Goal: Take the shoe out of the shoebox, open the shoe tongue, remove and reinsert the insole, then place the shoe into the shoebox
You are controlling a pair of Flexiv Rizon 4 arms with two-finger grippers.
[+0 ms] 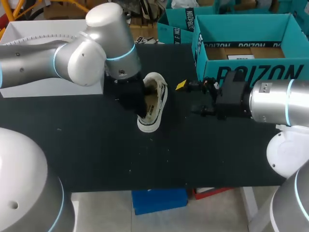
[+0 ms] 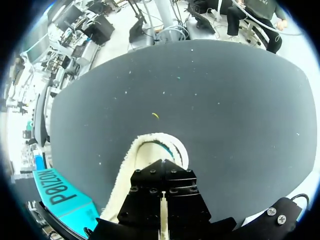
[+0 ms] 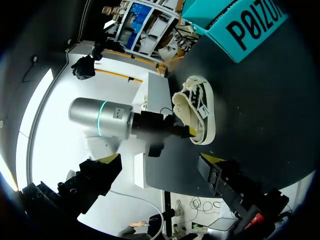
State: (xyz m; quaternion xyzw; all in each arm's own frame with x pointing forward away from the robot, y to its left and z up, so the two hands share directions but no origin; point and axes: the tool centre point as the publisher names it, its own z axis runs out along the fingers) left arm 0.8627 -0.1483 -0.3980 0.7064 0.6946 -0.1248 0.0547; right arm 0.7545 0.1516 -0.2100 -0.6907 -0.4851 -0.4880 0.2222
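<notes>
A white low shoe [image 1: 158,99] lies on its side on the black table [image 1: 96,145], left of the teal shoebox [image 1: 246,48]. My left gripper [image 1: 139,100] is shut, its fingers pushed into the shoe's opening. What lies between them is hidden. From the right wrist, a yellow tip of the left gripper [image 3: 192,131] shows at the shoe [image 3: 200,107] mouth. From the left wrist, the shoe's fleecy rim [image 2: 129,167] curves around the black gripper body. My right gripper [image 1: 192,98] stands open to the right of the shoe, clear of it, holding nothing.
The shoebox [image 3: 245,25] stands open at the table's back right, close behind my right arm. A second teal box [image 1: 176,26] stands behind it. A white box stands at the back left under my left arm.
</notes>
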